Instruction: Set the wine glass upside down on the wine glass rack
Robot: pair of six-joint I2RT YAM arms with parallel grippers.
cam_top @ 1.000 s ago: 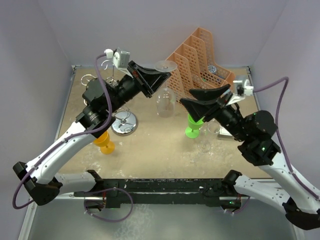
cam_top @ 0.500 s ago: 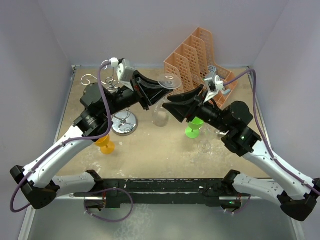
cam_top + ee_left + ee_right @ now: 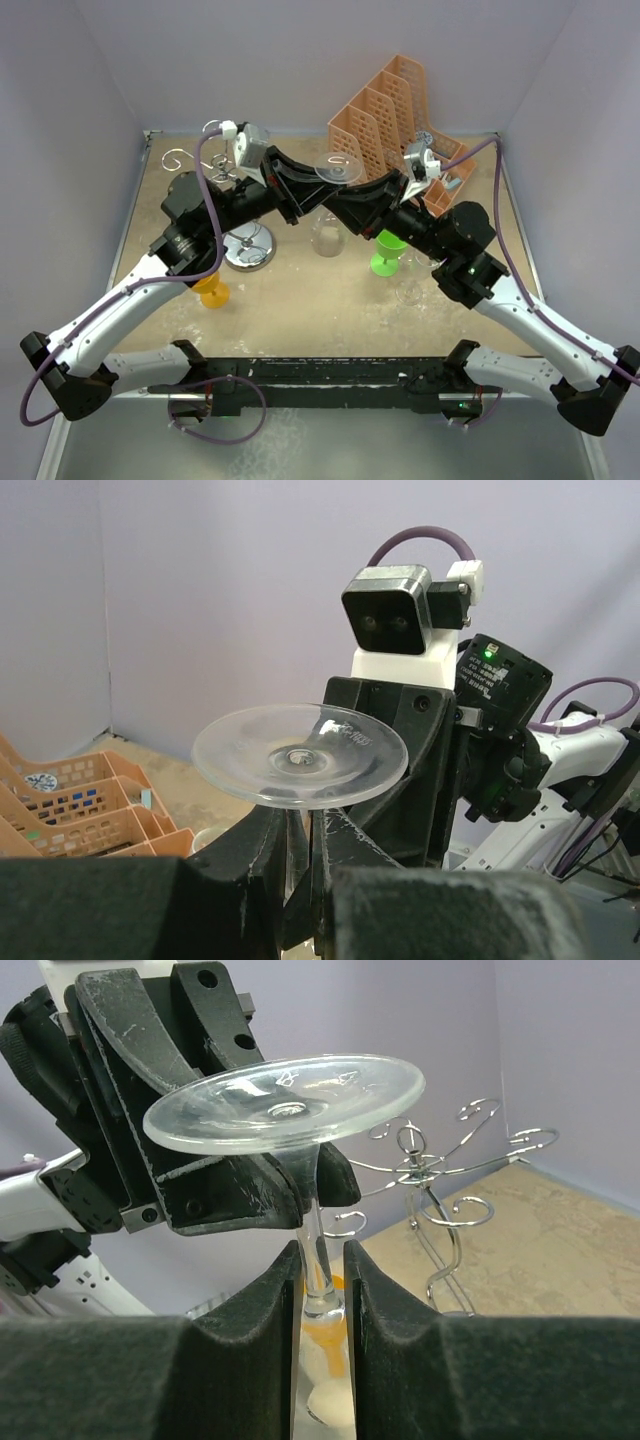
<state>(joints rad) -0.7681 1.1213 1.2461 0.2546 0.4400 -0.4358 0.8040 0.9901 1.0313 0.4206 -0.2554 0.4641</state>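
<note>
Top view looks down; wrist views face each other (close-up), sharing the wine glass.

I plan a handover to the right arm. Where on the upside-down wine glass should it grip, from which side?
Grip the wine glass by its stem, below the left jaws, from the side opposite them. It is thin, near upright, bare there; foot above and bowl below should stop slipping.

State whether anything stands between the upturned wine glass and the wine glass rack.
No loose object shows between the wine glass and the wine glass rack. Only the left gripper, shut on the stem, lies on that side.
</note>
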